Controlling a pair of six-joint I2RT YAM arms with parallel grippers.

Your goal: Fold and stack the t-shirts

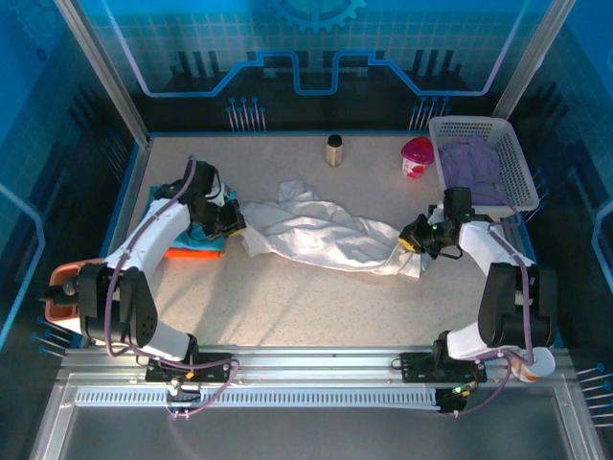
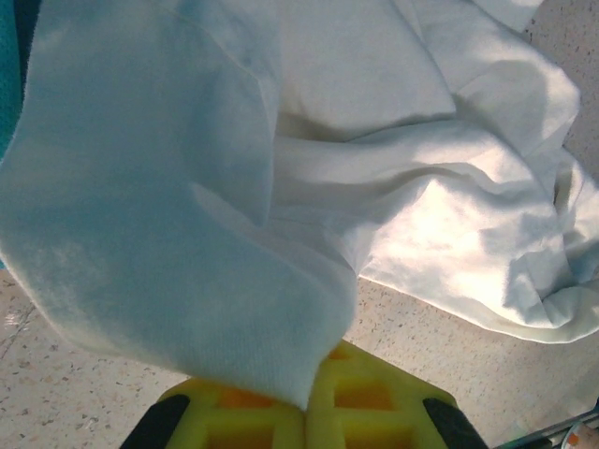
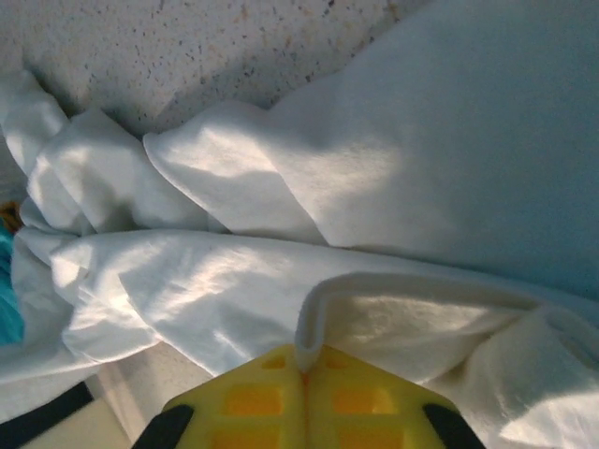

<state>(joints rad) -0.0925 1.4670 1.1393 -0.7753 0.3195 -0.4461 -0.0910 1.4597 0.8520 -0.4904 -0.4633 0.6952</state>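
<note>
The large white t-shirt (image 1: 326, 235) lies crumpled across the middle of the table. My left gripper (image 1: 230, 222) is at its left end, and in the left wrist view the yellow jaws (image 2: 307, 404) are shut on a hanging flap of white cloth (image 2: 187, 234). My right gripper (image 1: 413, 240) is at the shirt's right end. There the jaws (image 3: 304, 363) are shut on a folded edge of the white cloth (image 3: 402, 290). A folded teal t-shirt (image 1: 203, 234) rests on a folded orange t-shirt (image 1: 192, 253) beneath the left arm.
A white mesh basket (image 1: 512, 163) with purple cloth (image 1: 469, 161) inside stands at the back right. Beside it is a pink cup (image 1: 417, 156), and a small dark bottle (image 1: 333, 150) stands at the back middle. An orange object (image 1: 62, 283) sits at the left edge.
</note>
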